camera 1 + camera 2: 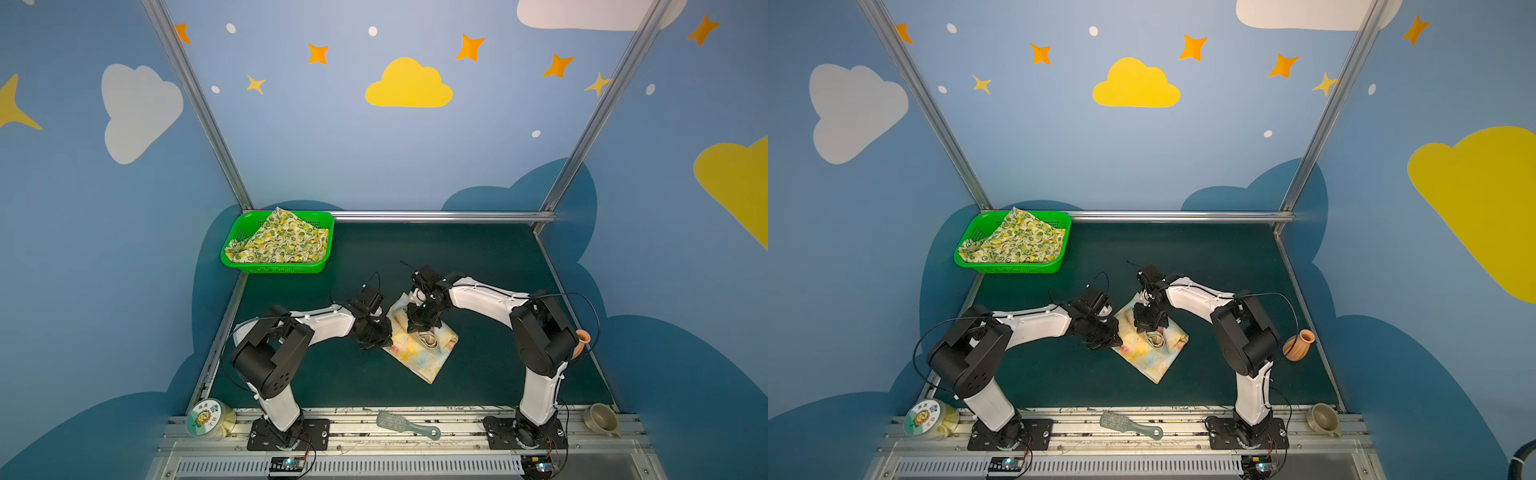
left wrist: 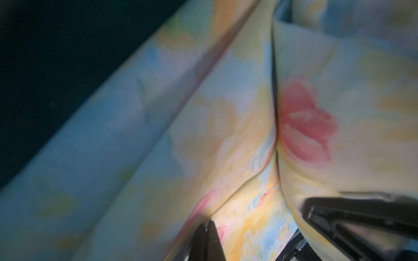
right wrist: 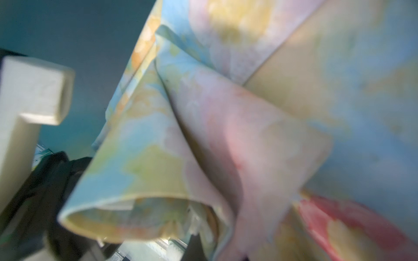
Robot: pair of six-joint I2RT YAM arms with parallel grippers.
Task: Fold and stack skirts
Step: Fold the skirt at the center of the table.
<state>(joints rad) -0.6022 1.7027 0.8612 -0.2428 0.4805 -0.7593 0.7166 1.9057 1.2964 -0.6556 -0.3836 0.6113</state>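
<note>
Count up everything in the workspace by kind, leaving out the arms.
Skirts: 2 (pastel skirt, lemon skirt)
Basket: 1
Jar: 1
Brush: 1
Cup: 1
Vase: 1
White thing, partly behind the left arm: 1
Total: 8

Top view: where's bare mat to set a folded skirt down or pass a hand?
Free: back of the mat, right of the green basket; also the front strip between the pastel skirt and the near edge. Crowded: centre, where left claw and right claw pinch that skirt; clay vase sits at the right edge.
</note>
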